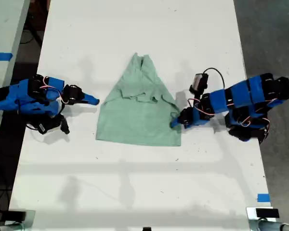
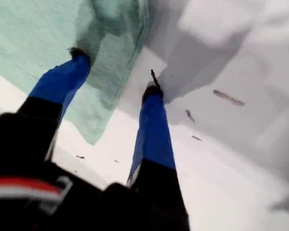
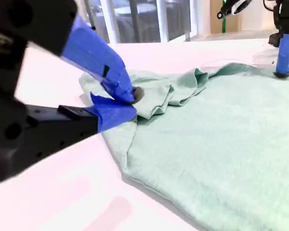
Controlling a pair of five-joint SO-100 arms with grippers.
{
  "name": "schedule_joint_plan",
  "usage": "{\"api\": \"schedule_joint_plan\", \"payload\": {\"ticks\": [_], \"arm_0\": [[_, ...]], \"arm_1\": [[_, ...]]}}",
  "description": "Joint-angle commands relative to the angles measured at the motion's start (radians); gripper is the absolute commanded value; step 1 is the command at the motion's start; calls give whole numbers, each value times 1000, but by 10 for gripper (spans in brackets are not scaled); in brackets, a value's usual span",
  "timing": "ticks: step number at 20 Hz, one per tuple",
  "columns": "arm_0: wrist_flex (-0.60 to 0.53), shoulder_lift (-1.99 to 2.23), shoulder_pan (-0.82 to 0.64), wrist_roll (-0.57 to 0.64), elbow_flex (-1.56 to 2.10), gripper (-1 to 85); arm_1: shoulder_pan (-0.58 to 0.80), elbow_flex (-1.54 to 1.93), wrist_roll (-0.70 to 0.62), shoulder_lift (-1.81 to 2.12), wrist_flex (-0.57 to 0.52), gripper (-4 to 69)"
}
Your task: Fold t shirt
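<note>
Exterior view first: the t shirt [image 1: 137,113] lies in the middle of the white table [image 1: 135,183], wide hem toward the camera, narrowing to a point at the far end. There is a rumpled ridge across its middle. An arm reaches in from each side. My first end effector [image 1: 176,123] comes from the exterior view's right and dips onto the shirt's edge there. My second end effector [image 1: 94,100] is held raised beside the opposite edge.

Now the first wrist view. My first end effector [image 2: 115,72] is spread wide and straddles the hem of the t shirt [image 2: 29,38]. One fingertip presses on fabric, the other stands on bare table [image 2: 231,159], and it grips nothing.

Over to the second wrist view, where my second end effector [image 3: 130,101] is pinched closed on nothing beside the edge of the t shirt [image 3: 221,134]. Across the cloth, my first end effector [image 3: 283,53] stands at the far edge.

So this looks like the grasping step ahead of a fold: neither side caught yet. The next move calls for the first end effector to close on the hem, scooping under the edge rather than skating over it. Then it can lift that side.

There is plenty of bare table around the shirt, near and far. The table's side edges sit close behind both arms in the exterior view, so the room to move is toward the middle.
</note>
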Motion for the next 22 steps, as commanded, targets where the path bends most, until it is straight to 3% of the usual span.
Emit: {"api": "schedule_joint_plan", "payload": {"ticks": [1, 3, 8, 10, 12, 15, 19, 22], "arm_0": [[-6, 6, 6, 11, 8, 0], [-6, 6, 8, 11, 8, 0], [-6, 6, 9, 11, 8, 0], [-6, 6, 8, 11, 8, 0], [-8, 6, 8, 11, 8, 0], [-8, 6, 6, 11, 8, 0], [-8, 6, 8, 11, 8, 0], [-8, 6, 8, 11, 8, 0]], "arm_1": [[-12, -32, 28, -98, -66, -2], [-15, -23, 46, -84, -48, -1], [29, -132, -5, 129, 279, -1], [74, -153, -94, 259, 330, -1], [101, -178, -179, 354, 318, -1], [100, -236, -258, 359, 193, 0], [57, -477, -321, 32, 71, 0], [25, -815, -374, -311, 87, 0]]}}
